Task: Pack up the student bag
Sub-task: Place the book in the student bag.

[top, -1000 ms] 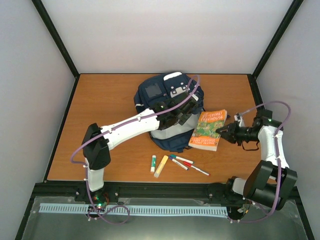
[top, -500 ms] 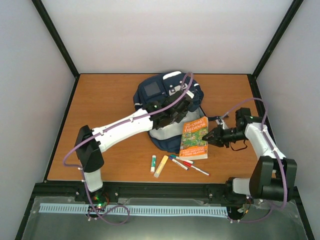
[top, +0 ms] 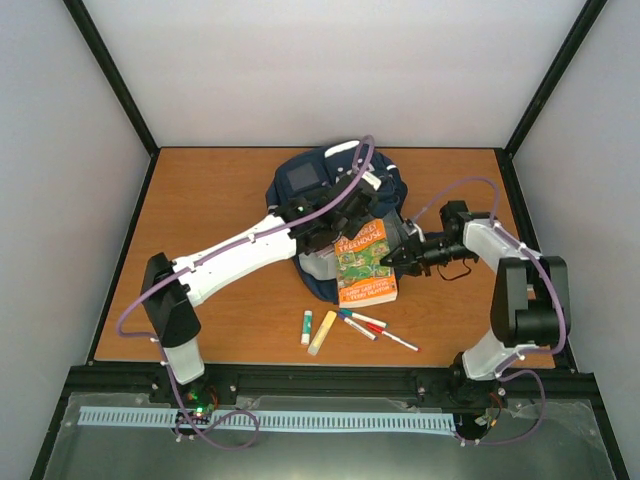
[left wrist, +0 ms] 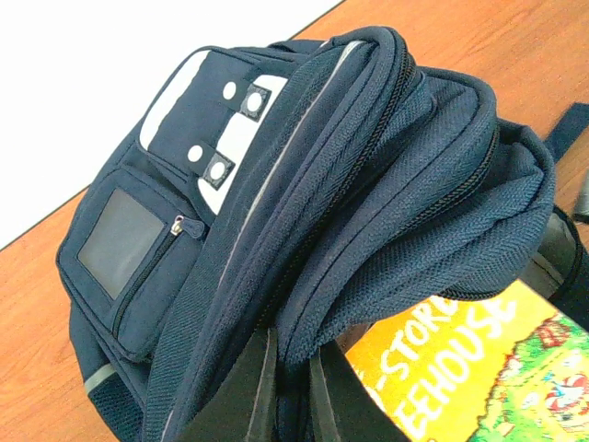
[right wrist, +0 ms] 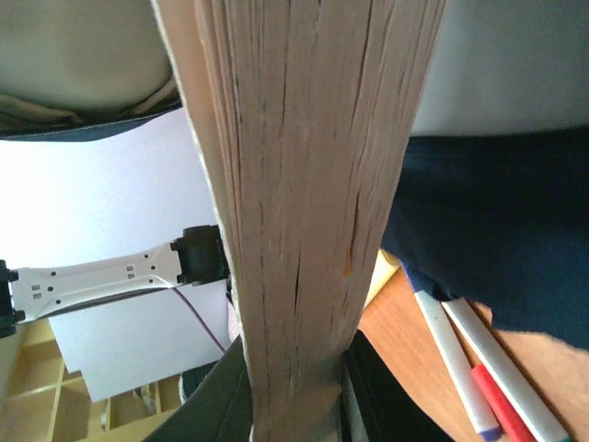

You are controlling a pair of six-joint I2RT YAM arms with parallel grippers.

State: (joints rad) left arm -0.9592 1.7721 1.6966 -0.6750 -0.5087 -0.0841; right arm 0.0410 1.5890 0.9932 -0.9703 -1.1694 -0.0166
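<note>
The navy student bag (top: 312,185) lies at the table's middle back. My left gripper (top: 338,232) is shut on the bag's opening edge (left wrist: 304,322) and holds it lifted. My right gripper (top: 400,258) is shut on an orange paperback book (top: 364,263), pinching its page edge (right wrist: 304,276). The book is tilted, with its far end at the bag's opening, under the lifted flap (left wrist: 433,276). The book's cover (left wrist: 469,378) shows just below the held fabric in the left wrist view.
On the table in front of the bag lie a white glue stick (top: 307,326), a yellow highlighter (top: 322,332) and three markers (top: 375,328). Three markers (right wrist: 479,368) show to the lower right of the book in the right wrist view.
My right gripper has carried the book leftward to the bag's opening. My left gripper has shifted left and back with the bag's edge, holding it up.
</note>
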